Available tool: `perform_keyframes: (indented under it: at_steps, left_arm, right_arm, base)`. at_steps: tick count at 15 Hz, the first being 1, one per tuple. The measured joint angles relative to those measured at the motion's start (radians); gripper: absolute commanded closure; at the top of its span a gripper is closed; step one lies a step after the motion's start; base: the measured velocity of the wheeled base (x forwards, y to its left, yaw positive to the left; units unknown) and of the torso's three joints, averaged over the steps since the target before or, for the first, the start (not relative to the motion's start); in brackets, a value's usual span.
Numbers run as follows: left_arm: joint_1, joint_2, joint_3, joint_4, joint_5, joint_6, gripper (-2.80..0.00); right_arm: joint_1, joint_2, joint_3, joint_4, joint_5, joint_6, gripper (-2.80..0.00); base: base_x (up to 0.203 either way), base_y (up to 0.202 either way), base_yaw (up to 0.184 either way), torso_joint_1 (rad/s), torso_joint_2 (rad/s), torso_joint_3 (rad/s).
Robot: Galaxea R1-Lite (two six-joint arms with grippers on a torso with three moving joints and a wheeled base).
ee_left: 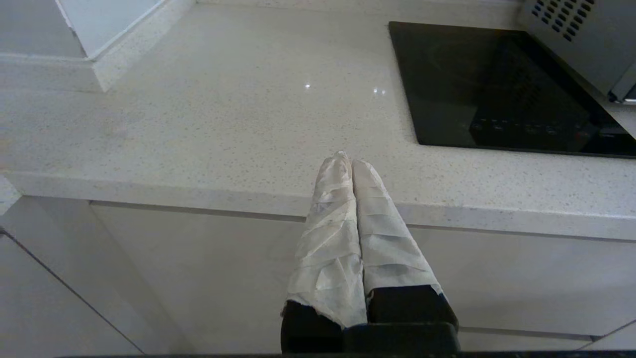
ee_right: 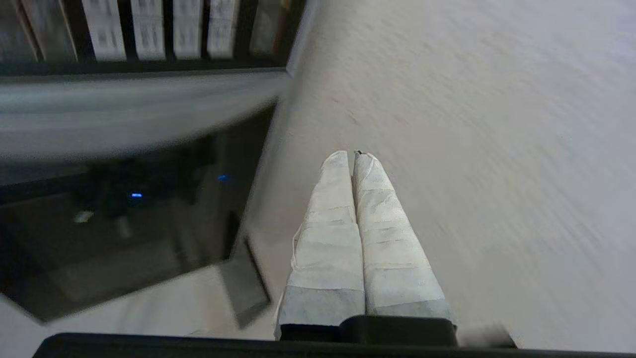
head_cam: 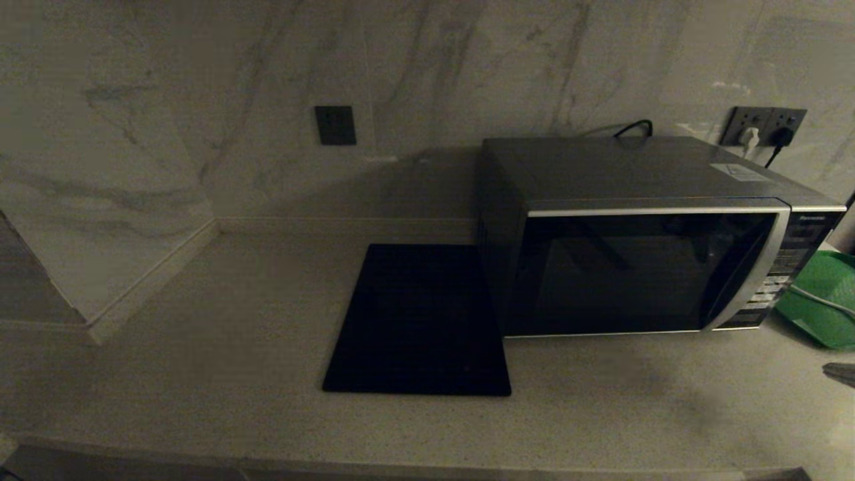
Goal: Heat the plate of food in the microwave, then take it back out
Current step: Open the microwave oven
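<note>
1. One microwave [head_cam: 641,267] stands on the pale countertop [head_cam: 200,347] against the marble wall, its dark glass door closed and its button panel at its right end.
2. No frame shows the plate of food, so its place cannot be told.
3. Just left of the microwave lies a flat black glass cooktop [head_cam: 417,321], its edge touching or nearly touching the oven's side.
4. Beside the oven's right end sits a green tray [head_cam: 825,300]; a wall socket [head_cam: 765,127] with plugs is behind.
5. Over the counter in front of the tray, the right gripper [ee_right: 354,155] has its wrapped fingers pressed together on nothing.
6. Parked at the counter's front edge, the left gripper [ee_left: 348,159] likewise has its fingers together, empty.
</note>
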Motion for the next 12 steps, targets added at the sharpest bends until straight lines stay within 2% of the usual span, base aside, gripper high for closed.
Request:
perform_keyframes:
  at_steps: [6,8,12]
  left_arm:
    - [0.0,0.0,0.0,0.0,0.0,0.001,0.0]
    - [0.0,0.0,0.0,0.0,0.0,0.001,0.0]
    - [0.0,0.0,0.0,0.0,0.0,0.0,0.0]
  right_arm:
    - [0.079,0.177,-0.034,-0.568,0.007,0.425,0.0]
    - [0.084,0.227,-0.055,-0.655,0.007,0.485,0.0]
    - [0.089,0.288,-0.064,-0.66,0.008,0.49,0.0]
  base:
    - [0.0,0.0,0.0,0.0,0.0,0.0]
    - [0.0,0.0,0.0,0.0,0.0,0.0]
    - [0.0,0.0,0.0,0.0,0.0,0.0]
